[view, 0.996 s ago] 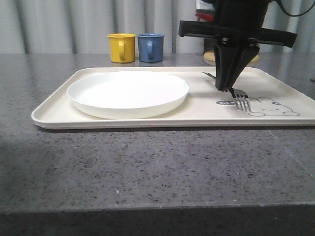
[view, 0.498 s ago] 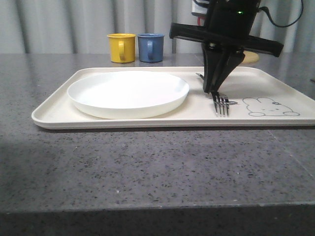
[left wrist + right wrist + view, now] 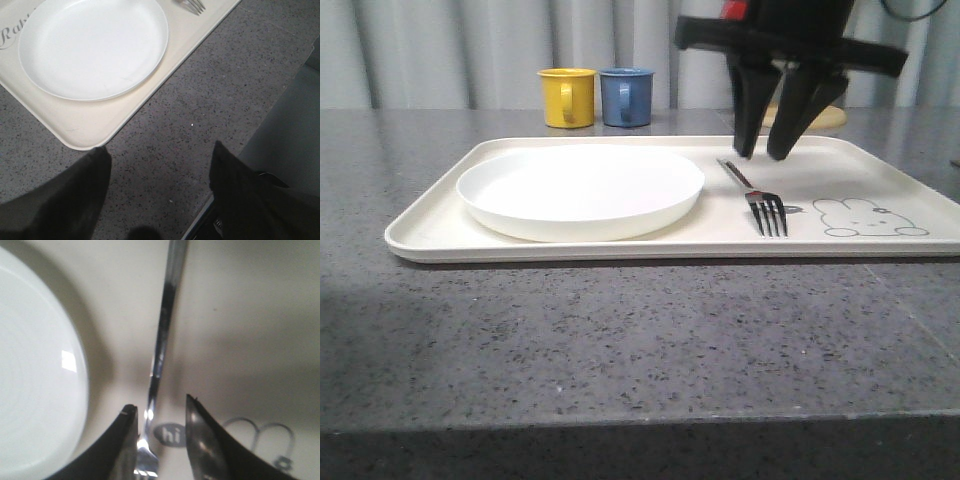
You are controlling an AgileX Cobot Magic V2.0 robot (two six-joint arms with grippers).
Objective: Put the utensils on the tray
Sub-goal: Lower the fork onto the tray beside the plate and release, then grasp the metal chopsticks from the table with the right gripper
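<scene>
A shiny four-tined fork (image 3: 753,193) lies flat on the cream tray (image 3: 880,168), just right of the white plate, tines toward the front by the rabbit drawing. My right gripper (image 3: 762,154) hangs open just above the fork's handle, touching nothing. From the right wrist, the handle (image 3: 163,330) runs between the spread fingertips (image 3: 127,416) of my right gripper (image 3: 160,407). My left gripper (image 3: 159,155) is open and empty over bare counter, off the tray's corner (image 3: 85,135). The fork's tines (image 3: 192,5) also show there.
A round white plate (image 3: 580,185) fills the tray's left half. Yellow mug (image 3: 567,97) and blue mug (image 3: 626,96) stand behind the tray. A printed rabbit (image 3: 868,216) marks the tray's right part. Speckled grey counter (image 3: 620,340) stretches in front.
My right gripper carried the fork left toward the plate, then opened and rose. The fork now lies free on the tray.
</scene>
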